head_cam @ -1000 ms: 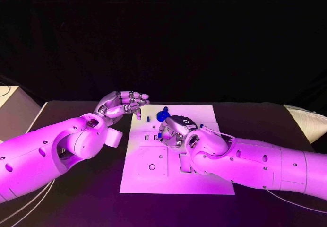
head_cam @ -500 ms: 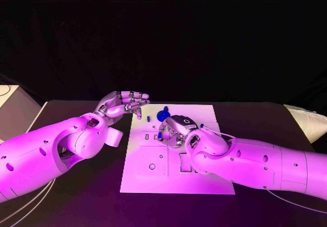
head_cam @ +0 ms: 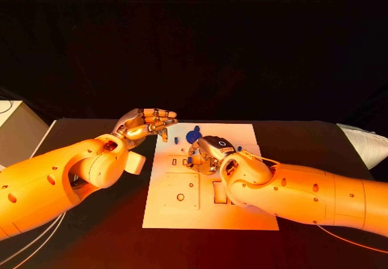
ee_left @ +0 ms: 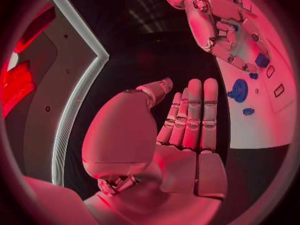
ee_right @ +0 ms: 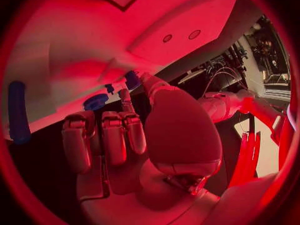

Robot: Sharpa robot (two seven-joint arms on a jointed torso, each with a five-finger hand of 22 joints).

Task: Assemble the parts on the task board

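Task board (head_cam: pixel 182 210) sits flat on the black table (head_cam: pixel 89 235), a white plate with slots and cutouts, and both arms are reaching in over its far end. Left hand (head_cam: pixel 146 124) is lifted off the table just past the board's far left corner, palm turned inward, fingers loosely apart with nothing in them. From its own wrist camera you can see the fingers (ee_left: pixel 194 115) side by side and straight, thumb off to the side, so it's released, not holding a thing.

Right hand (head_cam: pixel 208 152) is held above the board, fingers curled toward the surface. There's a small blue part (ee_right: pixel 132 79) right at its fingertips (ee_right: pixel 127 101), and it looks like it's touching it, but I honestly can't tell if it's gripping the part or only resting against it.

Just beyond the right hand, toward the far edge, a round blue part (head_cam: pixel 192 135) lies on the board, with a smaller blue piece (head_cam: pixel 175 139) between it and the left hand. A long blue bar (ee_right: pixel 17 112) lies near the right hand too.
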